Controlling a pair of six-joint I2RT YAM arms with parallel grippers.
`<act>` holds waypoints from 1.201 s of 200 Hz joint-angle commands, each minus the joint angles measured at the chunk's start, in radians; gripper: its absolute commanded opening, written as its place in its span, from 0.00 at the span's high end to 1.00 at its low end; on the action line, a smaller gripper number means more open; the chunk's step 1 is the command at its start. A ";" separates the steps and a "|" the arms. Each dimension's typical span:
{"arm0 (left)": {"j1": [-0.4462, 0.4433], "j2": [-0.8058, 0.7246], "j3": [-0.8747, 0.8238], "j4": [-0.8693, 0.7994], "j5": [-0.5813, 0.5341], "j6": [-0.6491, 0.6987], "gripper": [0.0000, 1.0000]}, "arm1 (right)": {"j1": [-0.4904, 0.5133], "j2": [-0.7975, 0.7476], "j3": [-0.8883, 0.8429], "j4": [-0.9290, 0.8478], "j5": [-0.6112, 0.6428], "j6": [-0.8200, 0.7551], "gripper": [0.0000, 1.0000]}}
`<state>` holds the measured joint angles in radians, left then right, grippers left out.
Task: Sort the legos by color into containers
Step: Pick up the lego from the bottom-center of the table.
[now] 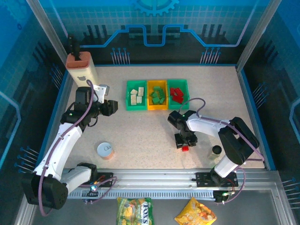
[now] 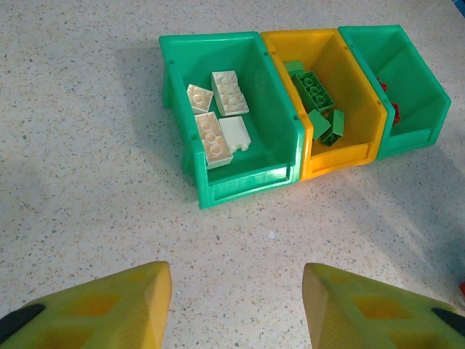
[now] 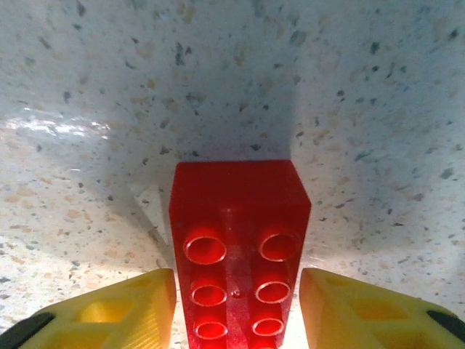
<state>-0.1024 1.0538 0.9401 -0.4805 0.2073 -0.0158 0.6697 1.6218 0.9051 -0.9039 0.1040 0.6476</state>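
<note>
One red brick (image 3: pixel 236 254) lies loose on the table (image 1: pixel 140 136), front right, studs up, between the fingers of the right tool (image 1: pixel 183 142). The jaws stand part open astride it. They do not press on it yet. It is the only brick I count outside the trays.

Further back on the left, the left tool (image 2: pixel 236 291) hovers part open with nothing in it, facing the trays.

Far row: 3 trays, touching side by side.
- Left green tray (image 2: pixel 218 193): 4 cream bricks (image 2: pixel 218 116).
- Middle yellow tray (image 2: pixel 341 163): at least 4 green bricks (image 2: pixel 314 87), some overlapping.
- Right green tray (image 2: pixel 418 134): red bricks (image 1: pixel 176 93), about 3, count unsure.

Judgement: the sorting is nearly complete. The loose red brick is not yet in the right green tray.
</note>
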 commanded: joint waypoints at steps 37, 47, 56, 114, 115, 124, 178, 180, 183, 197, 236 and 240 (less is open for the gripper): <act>-0.007 -0.005 0.001 0.010 0.023 0.016 0.48 | 0.016 0.006 -0.014 0.014 -0.010 0.024 0.59; -0.008 -0.005 0.000 0.009 0.023 0.016 0.48 | 0.015 0.003 -0.011 0.011 -0.007 0.024 0.61; -0.008 -0.005 0.000 0.010 0.022 0.015 0.48 | 0.015 0.000 -0.008 0.009 -0.006 0.024 0.62; -0.007 -0.007 0.002 0.008 0.019 0.018 0.48 | 0.014 -0.008 0.032 -0.017 0.006 0.019 0.65; -0.008 -0.007 0.003 0.008 0.019 0.018 0.48 | 0.014 -0.008 0.033 -0.018 0.006 0.019 0.65; -0.008 -0.007 0.002 0.008 0.018 0.018 0.48 | 0.010 -0.006 0.047 -0.022 0.007 0.013 0.66; -0.008 -0.008 0.002 0.006 0.017 0.018 0.48 | -0.049 0.039 0.194 -0.061 0.025 -0.065 0.65; -0.007 -0.008 0.002 0.006 0.018 0.017 0.48 | -0.051 0.041 0.197 -0.062 0.025 -0.066 0.65; -0.008 -0.008 0.002 0.006 0.017 0.019 0.48 | -0.057 0.044 0.206 -0.064 0.026 -0.071 0.65; -0.007 -0.009 0.002 0.006 0.016 0.018 0.48 | -0.089 0.062 0.259 -0.077 0.022 -0.091 0.65; -0.008 -0.008 0.002 0.008 0.018 0.018 0.48 | -0.183 0.118 0.398 -0.082 0.015 -0.147 0.65; -0.008 -0.008 0.002 0.008 0.018 0.018 0.48 | -0.192 0.128 0.414 -0.082 0.015 -0.155 0.65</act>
<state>-0.1024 1.0538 0.9401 -0.4808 0.2070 -0.0158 0.5285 1.7092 1.2335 -0.9520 0.1093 0.5491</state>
